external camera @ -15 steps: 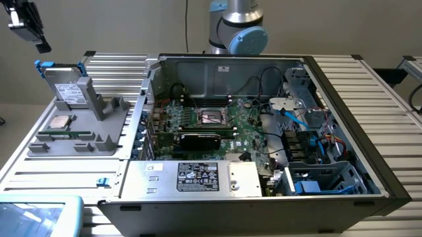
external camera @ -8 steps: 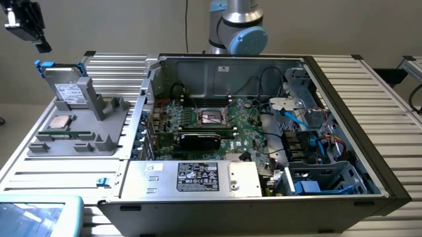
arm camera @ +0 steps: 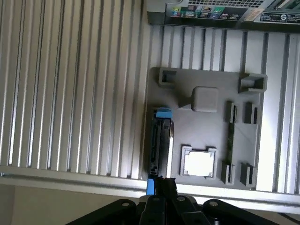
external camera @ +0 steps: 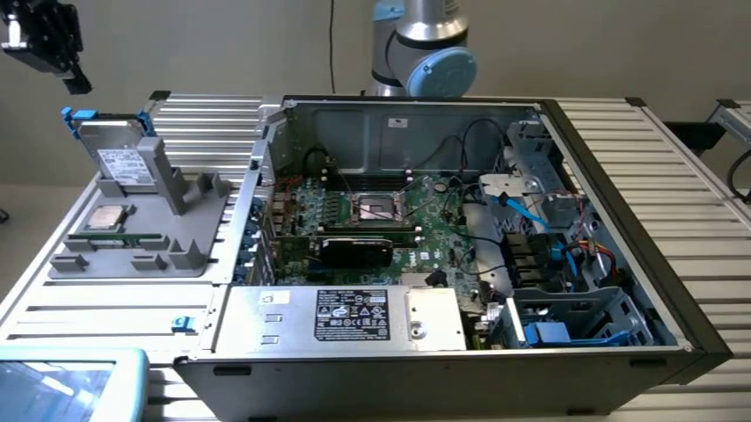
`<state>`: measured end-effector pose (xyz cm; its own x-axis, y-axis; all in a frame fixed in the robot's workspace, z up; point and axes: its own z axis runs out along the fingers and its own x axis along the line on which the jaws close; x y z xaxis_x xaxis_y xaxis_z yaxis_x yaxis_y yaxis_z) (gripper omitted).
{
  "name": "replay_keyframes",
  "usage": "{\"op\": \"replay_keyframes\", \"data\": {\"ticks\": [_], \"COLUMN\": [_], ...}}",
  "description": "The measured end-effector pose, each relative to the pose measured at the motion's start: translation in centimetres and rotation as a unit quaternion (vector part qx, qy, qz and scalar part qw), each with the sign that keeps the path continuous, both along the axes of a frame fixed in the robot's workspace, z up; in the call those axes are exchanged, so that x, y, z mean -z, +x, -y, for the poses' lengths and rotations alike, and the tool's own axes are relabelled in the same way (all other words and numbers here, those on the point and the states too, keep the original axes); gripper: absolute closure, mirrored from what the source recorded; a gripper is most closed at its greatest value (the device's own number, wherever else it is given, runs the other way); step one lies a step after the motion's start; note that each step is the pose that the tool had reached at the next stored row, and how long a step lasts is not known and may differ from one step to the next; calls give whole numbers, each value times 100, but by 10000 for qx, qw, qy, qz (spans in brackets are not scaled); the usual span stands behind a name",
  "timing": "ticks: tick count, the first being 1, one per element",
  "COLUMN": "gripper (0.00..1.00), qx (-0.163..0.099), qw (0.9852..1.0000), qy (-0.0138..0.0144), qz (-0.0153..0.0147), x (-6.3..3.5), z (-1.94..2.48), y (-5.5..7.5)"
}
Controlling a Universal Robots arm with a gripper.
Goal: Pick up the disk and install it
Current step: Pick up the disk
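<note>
Below the gripper (external camera: 70, 75), well apart from its tips, the disk (external camera: 118, 156) is stood on edge in a grey holder (external camera: 176, 237), with the blue carrier along its upper edge. Nothing is held, and the fingers (arm camera: 164, 185) are seen pressed together. No contact has yet been made with the disk. For this approach to be done well, it is judged that the fingers should be spread wider than the thin top edge and kept square across it, clear of the blue tabs. A square chip (external camera: 108, 217), laid beside the disk's foot, is best left undisturbed.
</note>
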<state>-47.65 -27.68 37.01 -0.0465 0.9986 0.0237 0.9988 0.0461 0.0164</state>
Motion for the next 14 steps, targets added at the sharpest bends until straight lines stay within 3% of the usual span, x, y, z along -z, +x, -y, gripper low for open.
{"op": "replay_keyframes", "data": {"ticks": [4, 7, 12, 14], "gripper": [89, 89, 89, 89], "qx": [286, 296, 597, 602], "qw": [9996, 9996, 9982, 9982], "qy": [0, 0, 4, 4], "qz": [0, 0, 0, 0], "x": [1, 1, 2, 2], "z": [0, 0, 1, 1], "y": [0, 0, 0, 0]}}
